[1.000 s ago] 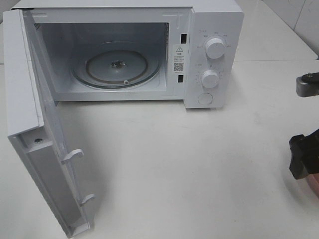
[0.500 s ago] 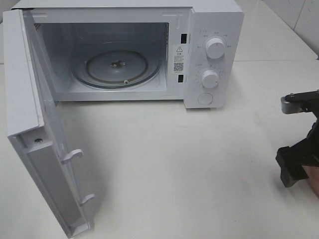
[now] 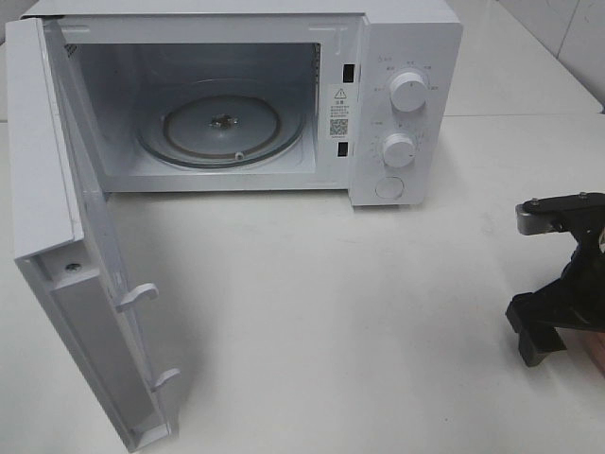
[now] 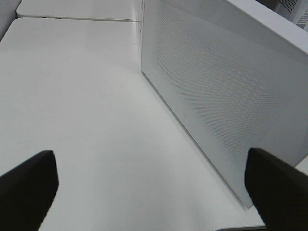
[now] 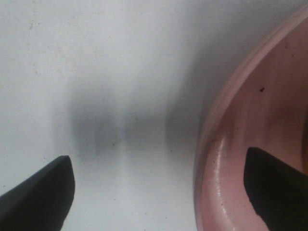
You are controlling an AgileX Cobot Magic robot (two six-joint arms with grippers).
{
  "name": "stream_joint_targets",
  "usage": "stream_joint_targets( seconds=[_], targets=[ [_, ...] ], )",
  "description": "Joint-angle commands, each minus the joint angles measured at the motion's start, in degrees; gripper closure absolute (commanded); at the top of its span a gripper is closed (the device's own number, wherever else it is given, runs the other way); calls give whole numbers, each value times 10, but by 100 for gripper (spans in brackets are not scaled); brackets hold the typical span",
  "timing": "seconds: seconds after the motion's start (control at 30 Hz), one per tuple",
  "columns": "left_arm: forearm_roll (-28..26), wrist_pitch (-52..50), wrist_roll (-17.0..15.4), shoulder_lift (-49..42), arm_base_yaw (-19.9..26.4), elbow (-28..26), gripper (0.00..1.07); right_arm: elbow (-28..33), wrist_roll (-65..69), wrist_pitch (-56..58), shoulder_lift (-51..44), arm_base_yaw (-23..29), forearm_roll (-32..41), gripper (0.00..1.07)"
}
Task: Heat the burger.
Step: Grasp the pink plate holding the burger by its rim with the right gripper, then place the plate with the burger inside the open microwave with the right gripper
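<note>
Jaws of the right gripper (image 5: 156, 190) stand wide with nothing gripped. They straddle the rim of the plate (image 5: 226, 159): one finger (image 5: 38, 192) is over bare table (image 5: 120, 57), the other over the plate's inside. Burger cannot be located in any view. Left gripper (image 4: 154, 187) jaws are likewise wide and empty, over the table. The open microwave door (image 4: 231, 96) stands just ahead of them, nearer one finger.

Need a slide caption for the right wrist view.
Open right gripper straddling the rim of a pink round plate on a white table.
</note>
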Motion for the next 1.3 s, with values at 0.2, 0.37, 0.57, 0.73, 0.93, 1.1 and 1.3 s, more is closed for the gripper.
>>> stream_joint_targets(
  seconds=[0.2,0.37,0.57,0.73,0.93,1.1,1.3],
  targets=[
    [-3,-7,0,-10,-3,2,9,2,3,-11,22,-2,-5,28],
    [-3,-7,0,-10,-3,2,9,2,10,-10,22,-2,-8,39],
    [-3,-7,0,-10,-3,2,9,2,14,-8,22,-2,-12,63],
    [-3,-7,0,-10,-3,2,9,2,52,-8,22,-2,-40,88],
    [-3,-7,0,-10,-3,2,9,2,53,-8,22,-2,-54,107],
    [-3,-7,0,-10,-3,2,9,2,51,-8,22,-2,-54,107],
    [-3,-7,0,-10,-3,2,9,2,61,10,20,0,-68,107]
  ],
)
